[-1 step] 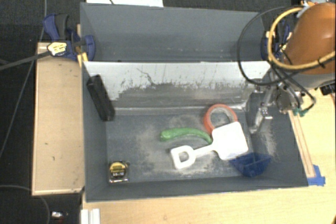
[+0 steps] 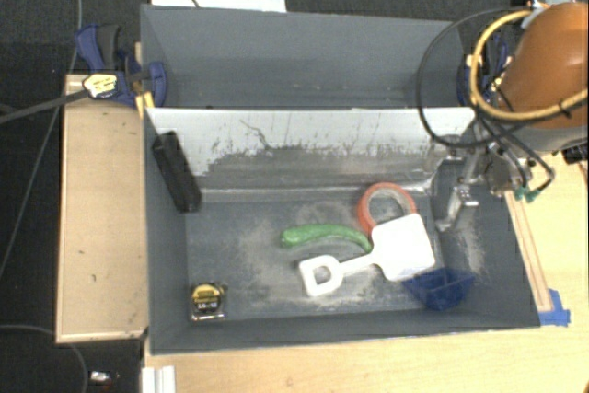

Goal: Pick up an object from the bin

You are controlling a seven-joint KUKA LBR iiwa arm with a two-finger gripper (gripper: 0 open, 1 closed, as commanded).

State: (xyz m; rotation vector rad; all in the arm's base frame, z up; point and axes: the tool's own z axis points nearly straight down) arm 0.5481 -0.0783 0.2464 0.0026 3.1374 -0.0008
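Your gripper (image 2: 451, 202) hangs low at the right side of the bin (image 2: 276, 327). The nearest thing is the red ring (image 2: 386, 190), just to its left in the view. The ring's lower edge is hidden under the white scoop (image 2: 402, 246), whose handle runs down-left. Gripper open or closed: cannot tell.

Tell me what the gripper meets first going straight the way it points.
Probably bare bin floor just right of the red ring and white scoop; depth is unclear, so the gripper might clip the scoop's edge.
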